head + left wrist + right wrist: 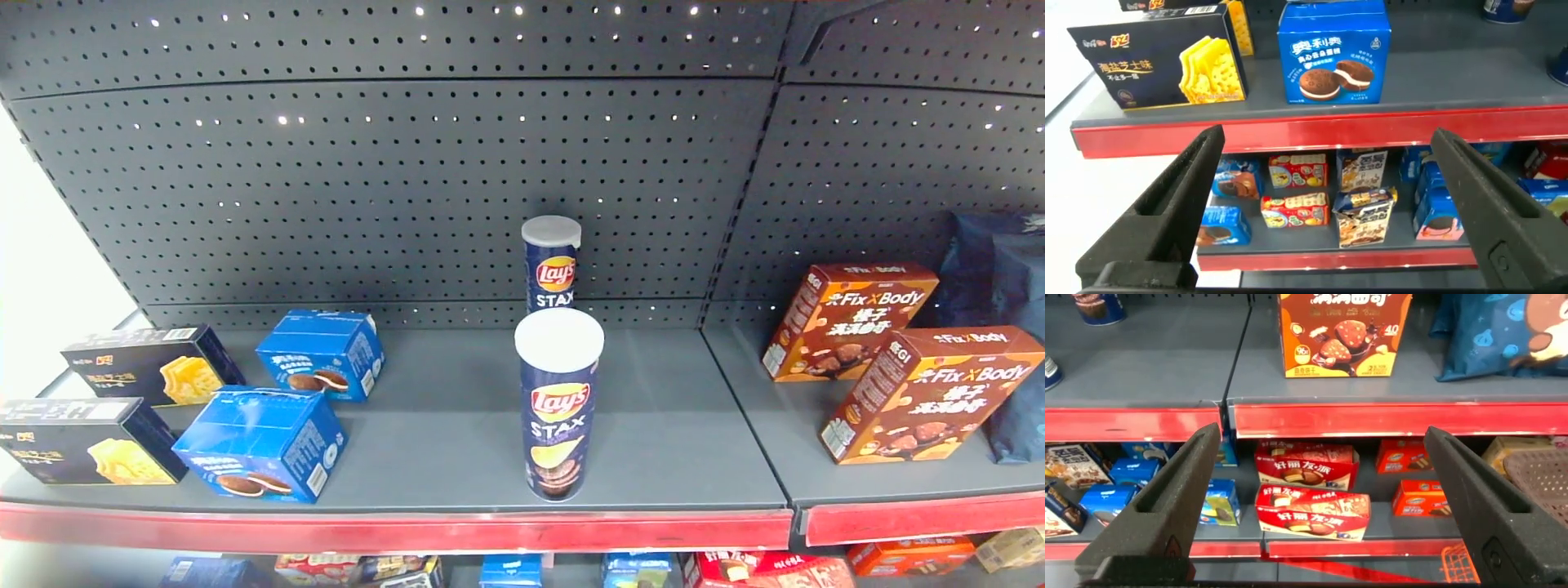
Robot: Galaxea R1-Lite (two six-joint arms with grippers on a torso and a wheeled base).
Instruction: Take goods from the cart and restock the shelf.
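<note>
Grey perforated backing (408, 180) is rising behind the shelf (669, 425), whose front edge is carrying a red strip (408, 529).

Near the middle of the shelf two tall blue chip cans are standing upright, one behind the other. The front can (558, 408) is sitting close to the red strip, and the rear can (551, 265) is standing against the backing.

To the robot's left, two blue cookie boxes (265, 441) are lying in a line from front to back. Two black cracker boxes (86, 441) are lying just beside them, farther out.

On the neighbouring shelf section to the right, two brown-and-orange boxes (931, 394) are standing upright. Dark blue bags (1008, 327) are slumping beside them at the far right.

The left gripper (1327, 137) is hanging in front of the shelf below the red strip, level with the lower tier. Its black fingers (1176, 204) are spreading wide apart and holding nothing. Small snack boxes (1298, 192) are showing on that lower tier between them.

The right gripper (1323, 434) is hovering likewise before the right-hand section. Its fingers (1167, 506) are also gaping wide and gripping nothing. Red boxes (1310, 510) are stacking up on the tier beyond it, and a woven basket (1539, 469) is showing at the edge of the right wrist view.
</note>
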